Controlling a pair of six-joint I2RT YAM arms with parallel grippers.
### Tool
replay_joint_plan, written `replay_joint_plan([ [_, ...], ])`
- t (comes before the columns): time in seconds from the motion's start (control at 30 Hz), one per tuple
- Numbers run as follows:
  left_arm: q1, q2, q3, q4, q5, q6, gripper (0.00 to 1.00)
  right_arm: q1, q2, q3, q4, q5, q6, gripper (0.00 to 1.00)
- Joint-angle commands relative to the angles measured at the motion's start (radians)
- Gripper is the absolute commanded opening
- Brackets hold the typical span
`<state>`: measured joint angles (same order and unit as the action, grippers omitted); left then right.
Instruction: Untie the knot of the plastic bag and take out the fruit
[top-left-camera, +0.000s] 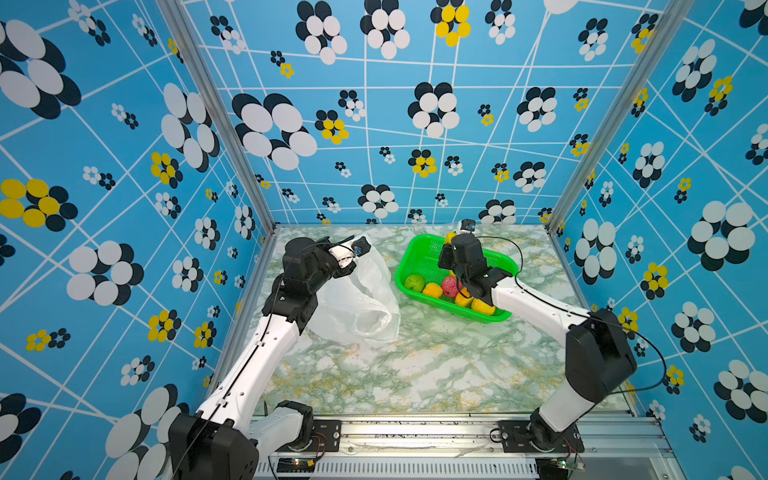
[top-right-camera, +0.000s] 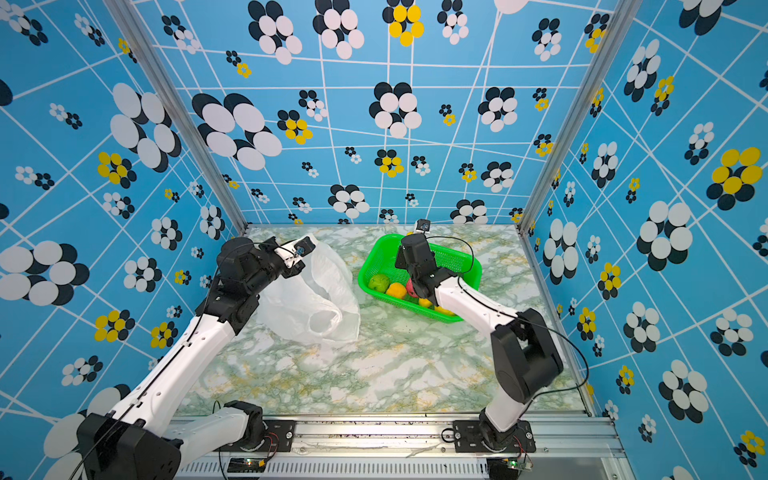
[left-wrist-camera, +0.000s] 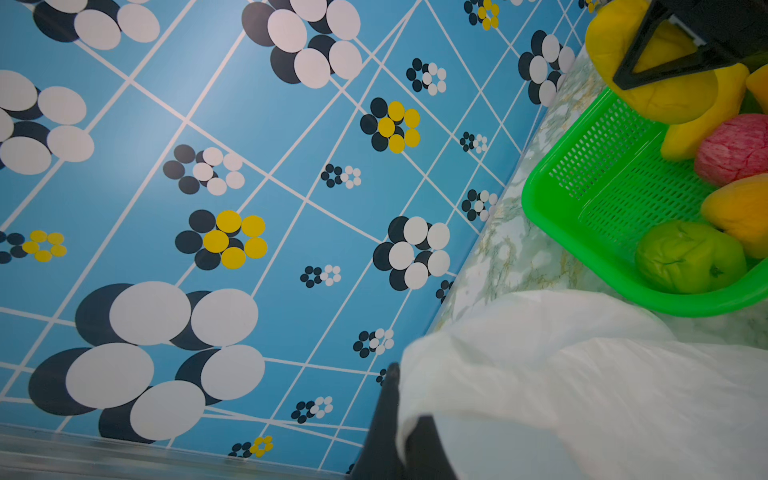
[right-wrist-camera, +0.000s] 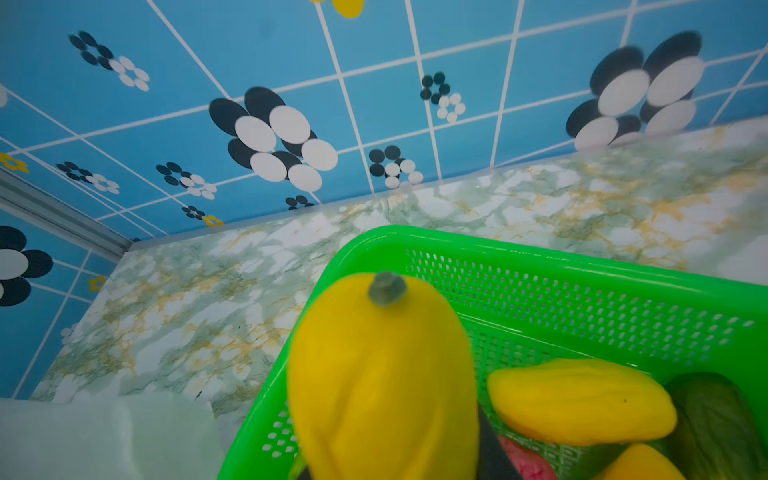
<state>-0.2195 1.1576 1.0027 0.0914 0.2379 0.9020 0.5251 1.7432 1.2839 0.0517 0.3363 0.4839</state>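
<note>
Both grippers are gripping.
The left gripper (left-wrist-camera: 405, 419) is pinching the plastic bag (top-left-camera: 357, 299) beside the basket (top-left-camera: 419, 257); the right gripper (top-left-camera: 454, 240) is clamping a yellow fruit (right-wrist-camera: 382, 374) over the basket, where the other fruit (top-left-camera: 432, 289) are lying.

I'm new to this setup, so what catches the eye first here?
The bright green basket of fruit, back right, stands out. Over its far edge the right gripper holds a yellow fruit, while the left gripper pinches the limp white bag beside it.
</note>
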Motion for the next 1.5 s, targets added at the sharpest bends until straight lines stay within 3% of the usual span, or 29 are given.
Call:
replay_joint_plan([
  [0.0, 0.043, 0.009, -0.034, 0.072, 0.075, -0.002, 0.00, -0.027, 0.103, 0.109, -0.090, -0.122, 0.053, 0.28],
  [0.1, 0.077, 0.007, -0.076, 0.062, 0.217, 0.039, 0.00, -0.053, 0.201, 0.168, -0.133, -0.138, 0.081, 0.32],
  [0.27, 0.105, 0.034, -0.072, 0.027, 0.305, 0.029, 0.00, -0.122, 0.319, 0.226, -0.180, -0.230, 0.136, 0.34],
  [0.5, 0.122, 0.035, -0.118, 0.045, 0.338, 0.045, 0.02, -0.132, 0.323, 0.213, -0.185, -0.205, 0.101, 0.59],
  [0.63, 0.122, 0.015, -0.126, 0.055, 0.404, 0.021, 0.39, -0.132, 0.306, 0.205, -0.180, -0.230, 0.084, 0.70],
  [0.73, 0.121, -0.005, -0.136, 0.099, 0.414, -0.031, 0.76, -0.132, 0.272, 0.183, -0.162, -0.235, 0.061, 0.78],
  [0.77, 0.121, -0.012, -0.135, 0.110, 0.410, -0.053, 0.99, -0.132, 0.256, 0.178, -0.159, -0.238, 0.049, 0.78],
  [0.87, 0.121, -0.039, -0.135, 0.154, 0.381, -0.117, 0.99, -0.132, 0.197, 0.152, -0.148, -0.235, 0.016, 0.79],
  [1.03, 0.141, -0.092, -0.167, 0.336, 0.194, -0.353, 0.99, -0.132, 0.050, 0.059, -0.101, -0.203, -0.041, 0.82],
  [1.1, 0.140, -0.118, -0.157, 0.361, -0.025, -0.497, 0.99, -0.132, -0.032, 0.005, -0.083, -0.174, -0.064, 0.82],
  [1.2, 0.138, -0.164, -0.097, 0.285, -0.455, -0.759, 0.99, -0.132, -0.191, -0.093, -0.043, -0.146, -0.124, 0.82],
  [1.27, 0.146, -0.190, -0.044, 0.156, -0.618, -0.879, 0.99, -0.134, -0.308, -0.148, -0.050, -0.083, -0.145, 0.82],
  [1.37, 0.152, -0.242, -0.054, 0.029, -0.728, -1.014, 0.99, -0.134, -0.485, -0.243, -0.064, 0.046, -0.186, 0.91],
  [1.43, 0.152, -0.300, -0.154, 0.033, -0.740, -1.010, 0.99, -0.134, -0.588, -0.296, -0.095, 0.180, -0.236, 0.95],
  [1.47, 0.152, -0.333, -0.242, 0.081, -0.746, -0.987, 0.99, -0.133, -0.634, -0.323, -0.128, 0.301, -0.249, 0.99],
])
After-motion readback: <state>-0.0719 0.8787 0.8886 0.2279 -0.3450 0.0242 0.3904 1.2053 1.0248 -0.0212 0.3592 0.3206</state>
